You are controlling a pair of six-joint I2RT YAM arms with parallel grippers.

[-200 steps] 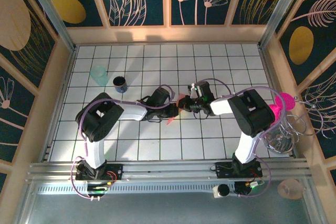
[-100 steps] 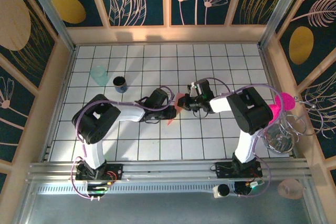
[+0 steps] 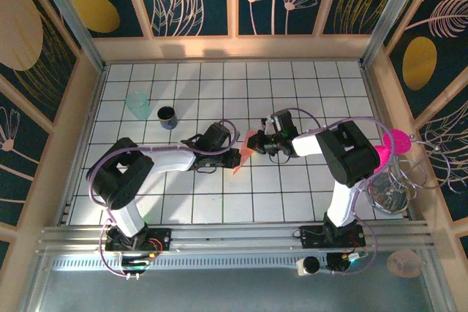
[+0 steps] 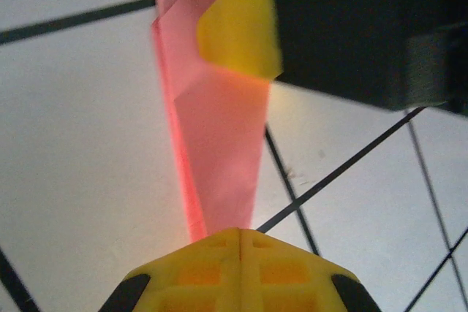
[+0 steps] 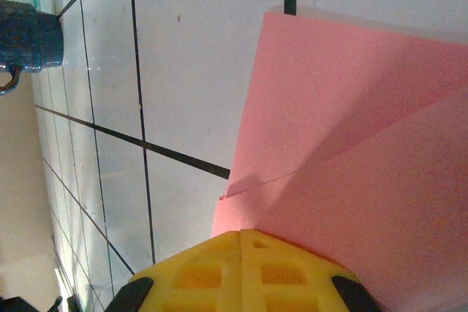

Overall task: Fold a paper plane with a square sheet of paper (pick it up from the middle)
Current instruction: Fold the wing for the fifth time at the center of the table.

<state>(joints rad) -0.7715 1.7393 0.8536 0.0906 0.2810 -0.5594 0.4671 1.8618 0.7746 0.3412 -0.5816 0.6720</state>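
The square sheet of paper is now a salmon-pink paper plane (image 3: 246, 149), a slim pointed dart, lying between both grippers at the middle of the tiled table. My left gripper (image 3: 234, 157) is shut just over its narrow end; in the left wrist view the paper plane (image 4: 219, 144) tapers down behind the closed yellow fingertips (image 4: 240, 237). My right gripper (image 3: 257, 142) rests shut on the wider end. In the right wrist view the creased paper plane (image 5: 358, 129) runs under the closed fingertips (image 5: 241, 237). The right finger (image 4: 238, 27) shows against the paper in the left wrist view.
A teal cup (image 3: 137, 104) and a dark blue mug (image 3: 167, 115) stand at the back left; the mug (image 5: 22, 42) also shows in the right wrist view. A round magenta disc (image 3: 395, 141) and a wire stand (image 3: 395, 188) sit at the right edge.
The left arm's elbow has swung out to the left while its gripper stays at the paper. The right gripper has shifted slightly. Both stay shut.
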